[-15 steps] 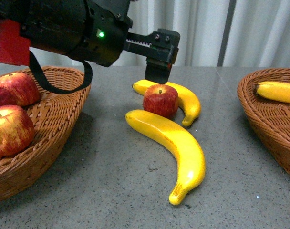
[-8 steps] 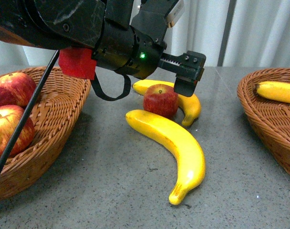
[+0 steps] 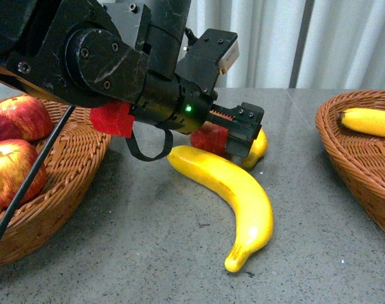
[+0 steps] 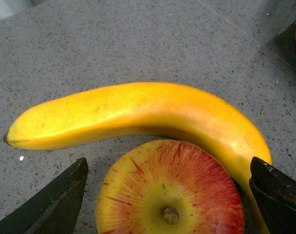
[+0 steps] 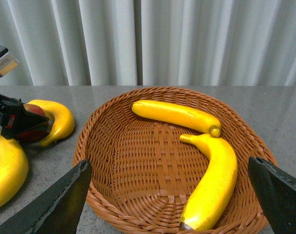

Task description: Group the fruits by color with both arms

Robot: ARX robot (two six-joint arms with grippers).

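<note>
My left gripper is open and low on the table, its jaws standing either side of a red apple without closing on it. In the left wrist view that gripper straddles the yellow-streaked apple, which touches a banana beyond it. A second, larger banana lies in front of the apple. My right gripper is open and empty above a wicker basket holding two bananas. The right gripper is out of the front view.
A wicker basket at the left holds three red apples, one of them large. The right basket shows a banana. A white curtain hangs behind the grey table.
My left arm has swung right and then come down, so its open jaws dropped from above the apple to either side of it. The fruit has not moved.
</note>
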